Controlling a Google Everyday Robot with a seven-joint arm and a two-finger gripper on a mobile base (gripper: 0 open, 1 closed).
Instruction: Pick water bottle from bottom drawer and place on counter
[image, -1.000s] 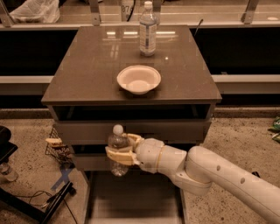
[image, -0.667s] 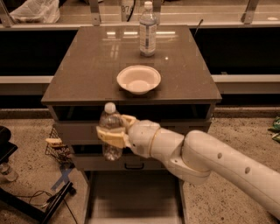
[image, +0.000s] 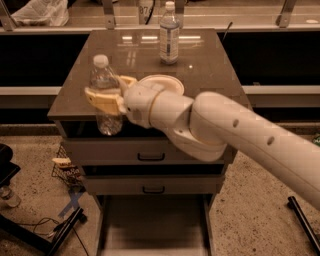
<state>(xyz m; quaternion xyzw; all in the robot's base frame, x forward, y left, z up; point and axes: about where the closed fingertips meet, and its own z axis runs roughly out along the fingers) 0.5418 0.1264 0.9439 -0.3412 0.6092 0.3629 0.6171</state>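
Robot lifts bottle to counter height: the gripper (image: 103, 100) held the water bottle (image: 103, 76) in the air at the front left corner of the counter (image: 215, 65). Its two tan fingers (image: 99, 98) pinched the clear ribbed body around the middle. The bottle stood upright, white cap on top, its base showing against the cabinet's front edge. It hung just short of the slab.

At the back of the counter stood a taller bottle (image: 169, 32), the print on its bluish-white label too small to read. A white bowl (image: 162, 80) sat mid-counter, largely hidden behind the white arm (image: 230, 135). Below, the bottom drawer (image: 155, 225) was pulled out, and the two upper drawers (image: 100, 150) with black handles were shut.

Less than a second before, the bottle had been lower, in front of the top drawer, and the bowl had been in full view. The arm had since raised the bottle and carried it a little to the left.
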